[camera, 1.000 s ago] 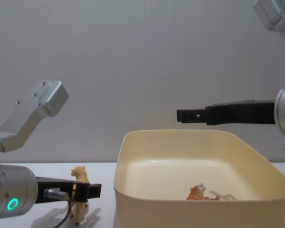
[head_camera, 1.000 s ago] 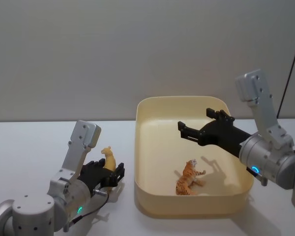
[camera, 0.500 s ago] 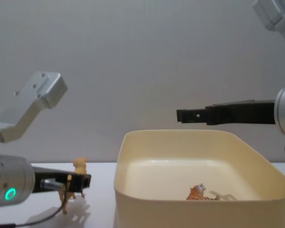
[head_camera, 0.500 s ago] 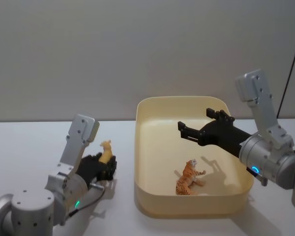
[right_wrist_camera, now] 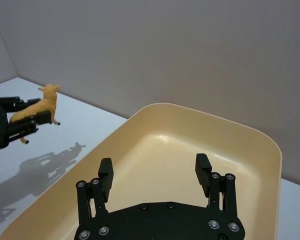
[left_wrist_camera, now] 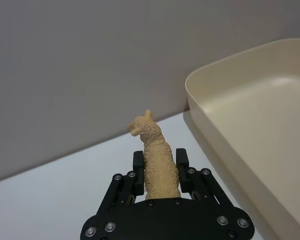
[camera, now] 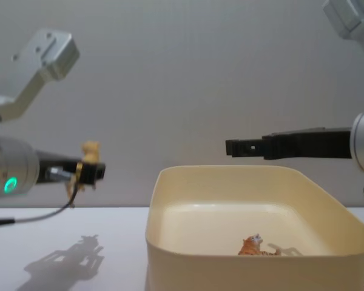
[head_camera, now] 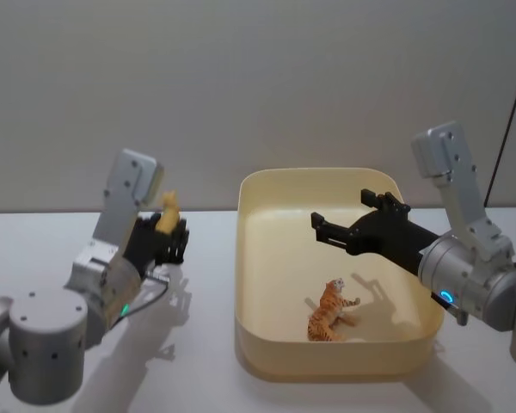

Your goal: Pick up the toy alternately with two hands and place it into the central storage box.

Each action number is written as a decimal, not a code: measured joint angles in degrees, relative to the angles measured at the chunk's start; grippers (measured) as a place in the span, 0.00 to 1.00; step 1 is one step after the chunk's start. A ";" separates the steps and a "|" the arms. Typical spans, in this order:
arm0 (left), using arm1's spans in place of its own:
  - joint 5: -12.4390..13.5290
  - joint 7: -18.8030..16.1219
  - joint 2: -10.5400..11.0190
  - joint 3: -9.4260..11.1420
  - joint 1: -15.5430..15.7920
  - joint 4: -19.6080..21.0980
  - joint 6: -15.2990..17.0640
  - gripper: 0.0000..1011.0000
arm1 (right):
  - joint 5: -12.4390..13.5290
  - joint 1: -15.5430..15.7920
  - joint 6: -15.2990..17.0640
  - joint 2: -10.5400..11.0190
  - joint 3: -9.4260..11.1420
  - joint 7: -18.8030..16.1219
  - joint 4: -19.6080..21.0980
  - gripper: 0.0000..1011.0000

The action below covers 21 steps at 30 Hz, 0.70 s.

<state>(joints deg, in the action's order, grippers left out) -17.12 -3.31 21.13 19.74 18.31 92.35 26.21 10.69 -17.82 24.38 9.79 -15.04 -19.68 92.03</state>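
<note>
A tan alpaca toy (left_wrist_camera: 156, 159) is held off the table, and my left gripper (head_camera: 166, 237) is shut on its body to the left of the central storage box (head_camera: 258, 361). The same alpaca toy (camera: 85, 163) hangs well above the tabletop in the chest view and appears small in the right wrist view as the alpaca toy (right_wrist_camera: 40, 106). My right gripper (head_camera: 347, 225) hovers open above the box's inside with nothing between its fingers (right_wrist_camera: 105, 176). An orange tiger toy (head_camera: 330, 311) lies on its side on the box floor.
The cream-yellow box (camera: 164, 200) takes up the middle and right of the white table (head_camera: 52, 232). A plain grey wall stands close behind it. The left arm's shadow (camera: 64, 260) falls on the open tabletop left of the box.
My left gripper has risen from the tabletop with the alpaca toy, lifting it well above the table and a little farther back. The right gripper and the tiger have not moved.
</note>
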 joint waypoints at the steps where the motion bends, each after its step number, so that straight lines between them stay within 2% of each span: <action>1: 0.30 0.39 -0.07 -0.06 0.27 -0.02 -0.27 0.35 | 0.00 0.00 0.00 0.00 0.00 0.00 0.00 0.99; 13: 2.10 7.21 -1.66 -0.46 4.61 -2.48 -3.68 0.35 | 0.00 0.00 0.00 0.00 0.00 0.00 0.00 0.99; 21: 2.09 13.78 -3.14 -0.32 7.58 -5.64 -6.09 0.35 | 0.00 0.00 0.00 0.00 0.00 0.00 0.00 0.99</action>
<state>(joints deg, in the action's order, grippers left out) -15.03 10.46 17.99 19.42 25.88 86.71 20.13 10.69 -17.82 24.38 9.79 -15.04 -19.68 92.03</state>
